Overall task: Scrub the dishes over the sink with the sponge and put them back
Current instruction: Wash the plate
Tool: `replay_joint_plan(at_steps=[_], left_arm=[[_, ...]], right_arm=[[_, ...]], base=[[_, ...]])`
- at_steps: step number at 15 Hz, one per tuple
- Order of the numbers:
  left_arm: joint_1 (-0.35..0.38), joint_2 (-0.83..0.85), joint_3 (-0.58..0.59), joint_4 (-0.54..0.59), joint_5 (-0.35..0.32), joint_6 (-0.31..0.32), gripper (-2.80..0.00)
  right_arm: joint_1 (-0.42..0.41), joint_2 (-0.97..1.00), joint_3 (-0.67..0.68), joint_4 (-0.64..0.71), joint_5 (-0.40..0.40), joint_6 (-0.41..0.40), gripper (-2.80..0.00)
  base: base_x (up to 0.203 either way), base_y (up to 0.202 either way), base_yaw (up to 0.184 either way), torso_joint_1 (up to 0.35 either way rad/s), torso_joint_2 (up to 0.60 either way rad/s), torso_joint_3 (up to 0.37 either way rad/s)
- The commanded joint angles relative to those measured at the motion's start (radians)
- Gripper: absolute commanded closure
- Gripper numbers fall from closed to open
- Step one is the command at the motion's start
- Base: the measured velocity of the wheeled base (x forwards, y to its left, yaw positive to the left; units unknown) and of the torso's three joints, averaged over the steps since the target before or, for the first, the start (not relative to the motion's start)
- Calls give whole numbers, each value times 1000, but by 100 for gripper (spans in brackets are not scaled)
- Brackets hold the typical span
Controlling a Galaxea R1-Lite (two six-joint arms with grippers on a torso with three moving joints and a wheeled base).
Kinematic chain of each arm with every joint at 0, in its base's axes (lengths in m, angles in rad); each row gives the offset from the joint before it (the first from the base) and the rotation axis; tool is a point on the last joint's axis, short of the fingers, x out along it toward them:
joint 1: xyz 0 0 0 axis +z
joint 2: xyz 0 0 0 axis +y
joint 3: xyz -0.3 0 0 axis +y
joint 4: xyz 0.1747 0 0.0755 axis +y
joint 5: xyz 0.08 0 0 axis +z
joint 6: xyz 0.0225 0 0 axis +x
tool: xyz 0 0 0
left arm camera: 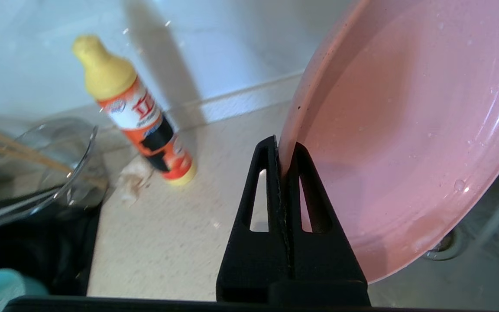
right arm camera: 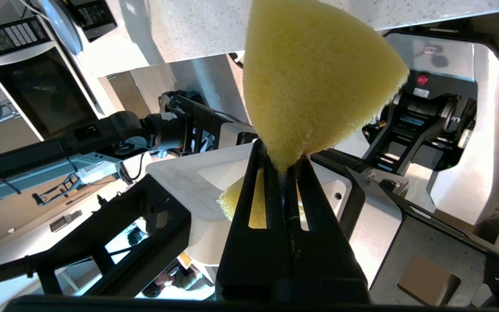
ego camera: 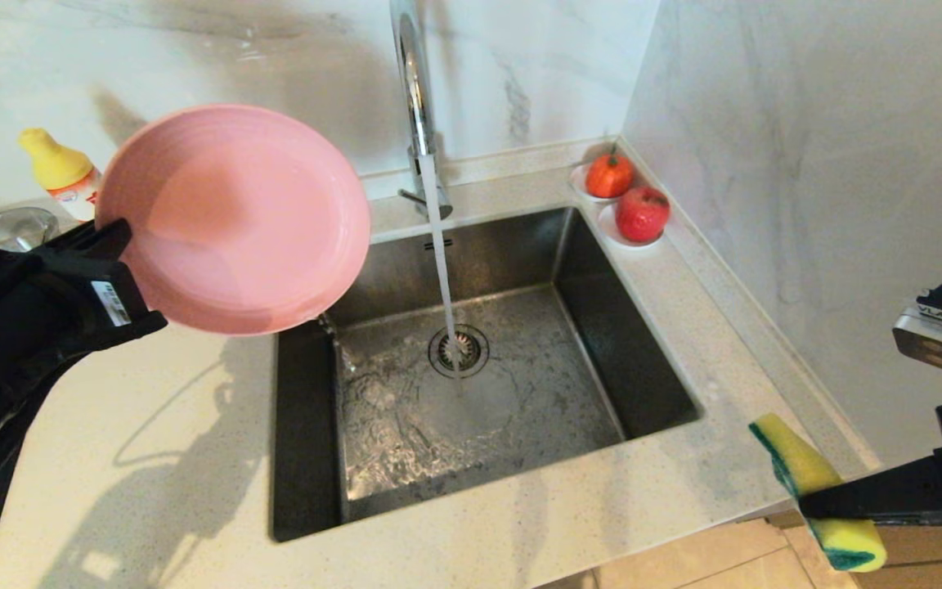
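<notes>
Left gripper [ego camera: 123, 245]: jaws pinching pink plate [ego camera: 234, 217] rim, left of sink [ego camera: 643, 352]. Right gripper [ego camera: 806, 495]: jaws squeezing sponge [ego camera: 802, 466] middle, near right. Advice: bring sponge under running tap [ego camera: 415, 98], plate tilted over basin.

Home kitchen: steel sink [ego camera: 602, 343] set in speckled table [ego camera: 152, 458], running chrome tap [ego camera: 414, 98], marble walls, dish soap bottle [ego camera: 62, 172].

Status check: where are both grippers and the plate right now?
Left gripper shut on pink plate rim, raised at sink left edge. Right gripper shut on sponge, off front right corner. Tap running, nothing between.
</notes>
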Motion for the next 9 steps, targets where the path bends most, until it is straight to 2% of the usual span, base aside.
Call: replay_joint_plan(at_steps=[1,3,5,8,9], left_arm=[[0,-68,5,12,-30,-19,0],[-1,-104,12,55,-54,-75,0],[-2,-153,12,144,-104,-126,0],[-7,-253,-41,421,-265,-261,0],[-7,-266,-71,458,-291,-306,0]], right_arm=[[11,-11,-5,6,6,2,0],[44,-30,-27,6,29,2,0],[92,-29,-63,12,52,3,0],[189,-8,-132,11,67,3,0],[221,-6,-149,9,67,3,0]], base=[[0,0,0,0,0,0],[0,0,0,0,0,0],[0,0,0,0,0,0],[0,0,0,0,0,0],[0,0,0,0,0,0]])
